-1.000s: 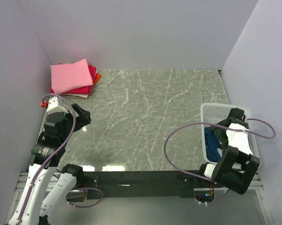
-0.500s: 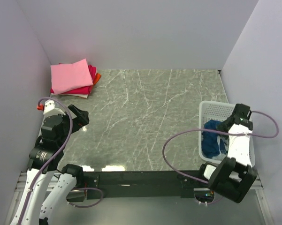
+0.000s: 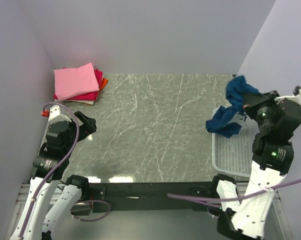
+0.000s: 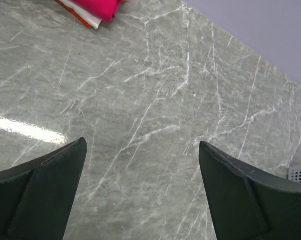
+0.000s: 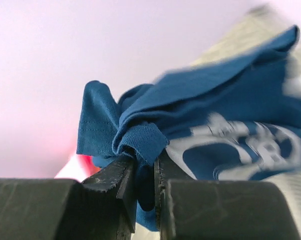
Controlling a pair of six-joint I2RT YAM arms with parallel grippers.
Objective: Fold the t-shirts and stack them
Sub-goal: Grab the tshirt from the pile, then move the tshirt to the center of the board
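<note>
A dark blue t-shirt (image 3: 232, 111) with a white print hangs bunched in the air above the basket's far left corner. My right gripper (image 3: 246, 106) is shut on a fold of it; in the right wrist view the blue t-shirt (image 5: 205, 115) is pinched where the right gripper (image 5: 145, 167) closes. A stack of folded t-shirts (image 3: 77, 82), pink on top with magenta-red and orange below, lies at the far left corner. My left gripper (image 3: 89, 123) hovers open over bare table, nothing between its fingers (image 4: 50, 190).
A white mesh basket (image 3: 235, 150) stands at the right edge, nothing showing inside it. Purple walls close in the left, back and right sides. A corner of the folded stack (image 4: 95, 10) shows at the top of the left wrist view.
My right gripper closed on the blue t-shirt inside the basket and lifted it up and away from the basket floor. The left arm barely moved.
</note>
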